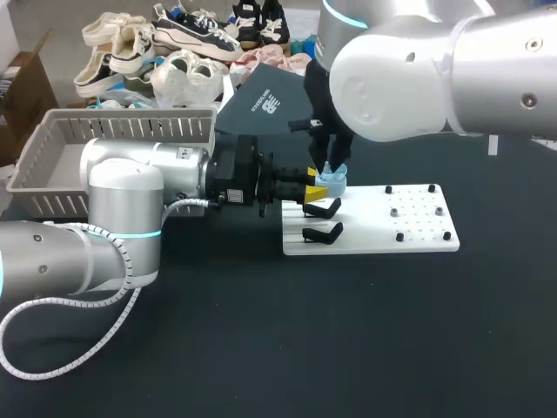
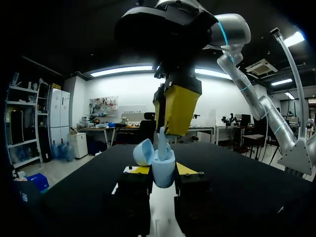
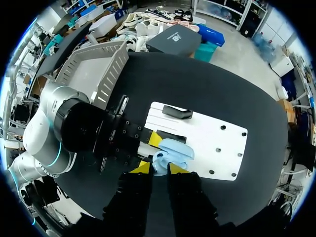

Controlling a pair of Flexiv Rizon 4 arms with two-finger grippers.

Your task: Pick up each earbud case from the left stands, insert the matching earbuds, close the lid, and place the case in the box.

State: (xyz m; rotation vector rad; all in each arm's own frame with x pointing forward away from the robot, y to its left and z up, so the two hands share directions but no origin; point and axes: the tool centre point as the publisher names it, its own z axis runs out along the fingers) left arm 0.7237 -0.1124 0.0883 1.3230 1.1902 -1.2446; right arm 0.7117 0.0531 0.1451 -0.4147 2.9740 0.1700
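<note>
Far L, the grey crate [image 1: 52,157] is sitting at the bench [image 1: 261,348] edge, prob. the drop-off for finished cases. The L arm [image 1: 113,200] is lying low across the bench in front of it. The L claw [image 1: 312,185] is pinching the pale-blue earbud case [image 2: 163,173] from both sides, tips only as far apart as the case is wide. It is holding the case upright over the L end of the white board [image 1: 409,235], w/ the lid [image 2: 143,152] hanging open to one side, apparently so the cavity is facing up for loading.

The R claw [image 2: 175,106] is hanging directly over the case, its yellow tips nipped nearly together on what is looking like a pale earbud [image 2: 162,140], stem pointing down into the case mouth. How deep the bud is sitting can't be told. The vertical approach is likely letting the R arm work w/o fouling the L claw's fingers flanking the case.

Just below the case, two black stands [image 1: 324,209] are showing nothing on them. Small dark studs [image 1: 426,187] are dotting the board's R half.

Obstacles: the open lid is standing just beside the bud's path. Both claws are crowding the same spot, so there is little room for side slip. The lid is not yet shut. The crate's near wall will need clearing on the way in.
</note>
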